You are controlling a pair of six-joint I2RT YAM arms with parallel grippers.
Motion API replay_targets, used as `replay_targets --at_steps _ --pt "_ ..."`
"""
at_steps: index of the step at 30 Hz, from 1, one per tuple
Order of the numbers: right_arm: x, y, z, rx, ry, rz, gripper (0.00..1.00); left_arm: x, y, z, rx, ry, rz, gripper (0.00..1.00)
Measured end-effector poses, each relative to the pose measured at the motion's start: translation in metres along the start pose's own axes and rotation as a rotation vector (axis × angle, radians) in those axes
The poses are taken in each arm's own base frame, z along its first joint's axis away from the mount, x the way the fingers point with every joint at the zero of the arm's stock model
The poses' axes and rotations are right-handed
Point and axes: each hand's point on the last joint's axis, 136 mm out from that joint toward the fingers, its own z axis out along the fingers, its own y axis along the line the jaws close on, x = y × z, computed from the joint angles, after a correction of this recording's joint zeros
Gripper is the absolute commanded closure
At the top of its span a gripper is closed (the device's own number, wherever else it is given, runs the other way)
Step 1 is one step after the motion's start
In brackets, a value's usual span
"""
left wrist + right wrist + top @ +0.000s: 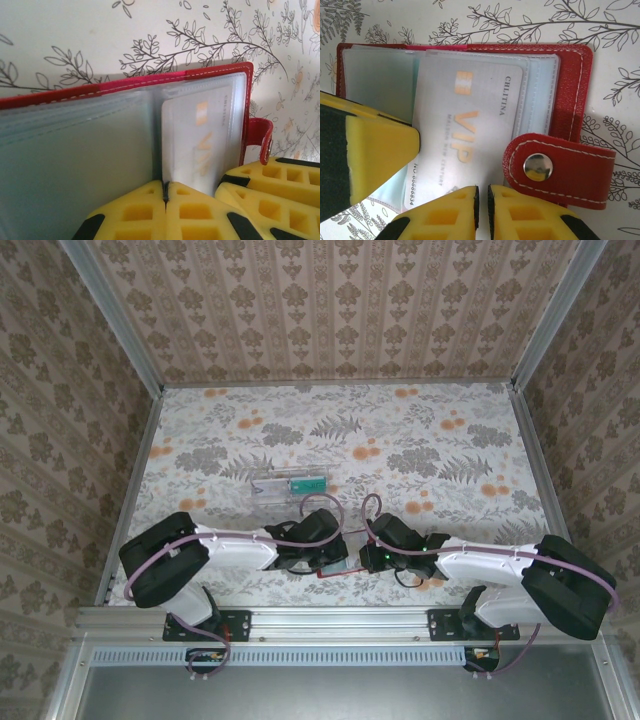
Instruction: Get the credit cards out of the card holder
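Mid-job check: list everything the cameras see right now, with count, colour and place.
card holder: one, red with clear sleeves, open, at the table's near side between the claws.
credit cards: three visible, one pale with orange VIP lettering, inside a sleeve; one green and one pale in the clear tray.
snap strap: one, red with a silver stud, on the holder's side.
clear tray: one, transparent, mid-table, apart from the holder.
table: one, grey-and-orange floral cover.
left claw: yellow fingers, shut at a sleeve's edge.
right claw: yellow fingers, apparently gripping the holder's edge.
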Motion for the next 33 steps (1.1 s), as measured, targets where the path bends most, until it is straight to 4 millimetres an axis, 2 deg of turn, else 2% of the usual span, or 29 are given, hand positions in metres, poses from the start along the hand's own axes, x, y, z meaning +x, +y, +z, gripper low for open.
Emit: replay_targets --at_steps 22,33 --pt "0.001 -0.002 0.001 0.008 0.004 0.034 0.84 0.002 0.017 -0.015 0.000 -0.011 -0.010 1.00" --pt "0.001 -0.002 0.001 0.011 0.001 0.048 0.84 0.004 0.036 -0.032 -0.016 -0.028 -0.021 1.00"
